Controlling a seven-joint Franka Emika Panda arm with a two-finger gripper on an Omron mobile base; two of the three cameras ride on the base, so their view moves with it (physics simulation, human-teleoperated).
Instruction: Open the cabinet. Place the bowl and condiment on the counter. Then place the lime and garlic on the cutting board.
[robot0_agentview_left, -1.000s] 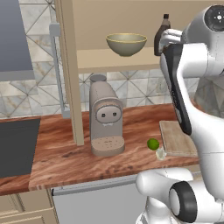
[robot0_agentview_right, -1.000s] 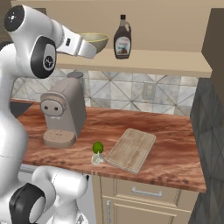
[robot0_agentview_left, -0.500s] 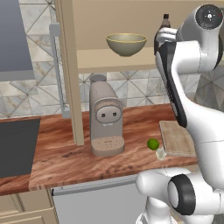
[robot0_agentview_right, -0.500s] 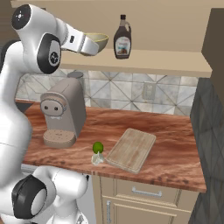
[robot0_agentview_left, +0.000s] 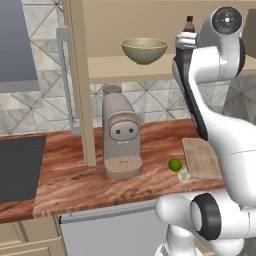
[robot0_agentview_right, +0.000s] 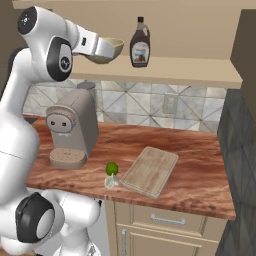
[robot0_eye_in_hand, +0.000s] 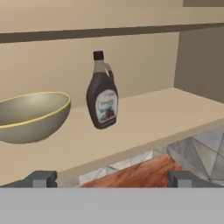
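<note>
Left base view: the cabinet stands open, the olive bowl waiting on its shelf above the coffee machine.

Right base view: the syrup bottle stands on the shelf, right of the bowl; lime and apparently garlic lie beside the cutting board on the counter.

Hand view: the gripper, fingers spread wide and holding nothing, faces the shelf between bowl and bottle, seemingly lining up a pick.

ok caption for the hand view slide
Open fingers face the cabinet shelf, bowl beside condiment bottle.
</note>
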